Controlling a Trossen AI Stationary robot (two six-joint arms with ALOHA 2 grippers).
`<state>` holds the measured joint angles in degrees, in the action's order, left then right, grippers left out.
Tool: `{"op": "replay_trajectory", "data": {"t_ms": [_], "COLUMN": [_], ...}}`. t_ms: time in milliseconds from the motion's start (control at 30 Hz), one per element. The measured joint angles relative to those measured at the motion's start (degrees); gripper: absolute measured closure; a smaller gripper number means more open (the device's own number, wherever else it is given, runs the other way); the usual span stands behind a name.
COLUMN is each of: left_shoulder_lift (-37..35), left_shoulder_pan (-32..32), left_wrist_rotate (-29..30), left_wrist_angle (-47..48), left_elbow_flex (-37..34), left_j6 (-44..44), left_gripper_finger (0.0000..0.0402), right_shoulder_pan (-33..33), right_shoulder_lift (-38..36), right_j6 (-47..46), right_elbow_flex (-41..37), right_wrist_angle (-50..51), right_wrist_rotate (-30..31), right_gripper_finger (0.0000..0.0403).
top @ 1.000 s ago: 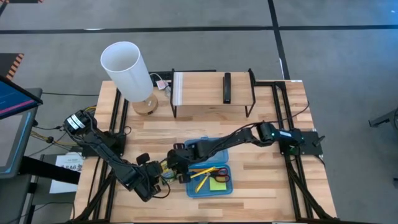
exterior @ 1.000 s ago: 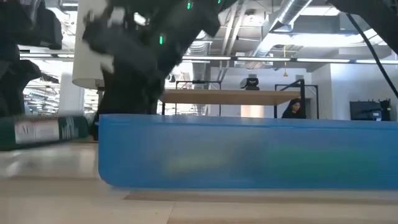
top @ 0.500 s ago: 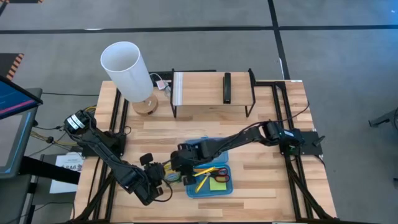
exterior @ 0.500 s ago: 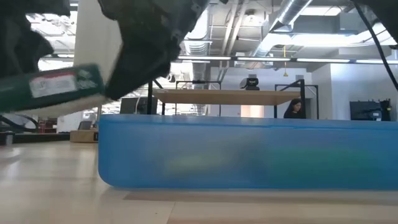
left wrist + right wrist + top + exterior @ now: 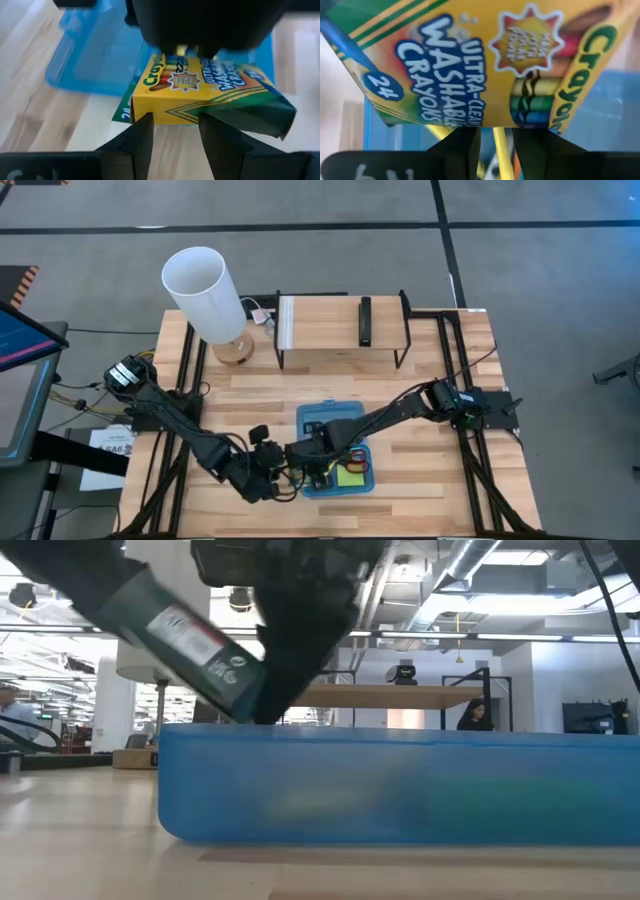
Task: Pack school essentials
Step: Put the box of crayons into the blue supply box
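The yellow-green crayon box (image 5: pixel 200 85) (image 5: pixel 485 60) hangs between my two grippers at the left wall of the blue case (image 5: pixel 335 420). In the low view the crayon box (image 5: pixel 180 635) tilts steeply, and its lower end is behind the case wall (image 5: pixel 400 785). My left gripper (image 5: pixel 176 120) (image 5: pixel 268 472) stands at one long edge and my right gripper (image 5: pixel 496 132) (image 5: pixel 312 460) at the opposite one. Each shows a narrow gap between its fingers. Yellow pencils (image 5: pixel 500 150), red-handled scissors (image 5: pixel 355 455) and the lime-green pad (image 5: pixel 350 476) lie in the case. No eraser shows. My left gripper meets the crayon box's long edge (image 5: pixel 172 116) near the "Crayola" end, coming at a slant from the table's left. Its fingertips (image 5: pixel 145 125) sit along that edge, not across the box. They hide the contact itself. The box is tilted and off the table. My right gripper meets the opposite long edge (image 5: pixel 495 122) near the same end, coming from the table's right and slanting down. Its fingertips (image 5: pixel 462 137) lie along that edge with nothing pinched between them. In the left wrist view the right gripper (image 5: pixel 200 25) covers the box's far edge.
A lamp with a white shade (image 5: pixel 205 290) and a wooden rack (image 5: pixel 340 330) with a black bar (image 5: pixel 365 320) on it stand at the far side. Bare wood lies right of the case (image 5: pixel 430 460). People show far off in the room (image 5: pixel 470 715).
The crayon box was held nearly level just above the table left of the case a second ago. It has since been lifted higher and then tipped steeply, its lower end toward the case. Both grippers have moved with it toward the table's right, the right gripper also toward the near edge.
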<state>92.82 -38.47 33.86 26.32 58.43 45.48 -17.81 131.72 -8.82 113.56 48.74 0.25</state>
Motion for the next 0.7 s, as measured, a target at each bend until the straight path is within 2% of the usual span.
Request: {"op": "replay_trajectory", "data": {"t_ms": [367,567,700], "left_shoulder_lift": [1.5,8.4,10.3], "left_shoulder_pan": [3.6,5.4,6.0], "left_wrist_rotate": [-4.2,-11.3,-12.8], "left_wrist_angle": [-10.1,-17.2,-17.0], "left_elbow_flex": [-0.7,-0.2,-0.3], "left_j6": [-7.4,-9.6,-9.6], "left_gripper_finger": [0.0253,0.0253,0.0253], "right_shoulder_pan": [-3.6,-5.2,-5.9], "right_shoulder_lift": [-4.0,-4.1,-4.1], "right_j6": [-6.0,-8.2,-9.2], "right_elbow_flex": [-0.2,-0.3,-1.2], "right_wrist_angle": [11.8,17.4,19.2], "right_wrist_rotate": [5.9,6.1,6.2], "right_gripper_finger": [0.0270,0.0270,0.0269]}}
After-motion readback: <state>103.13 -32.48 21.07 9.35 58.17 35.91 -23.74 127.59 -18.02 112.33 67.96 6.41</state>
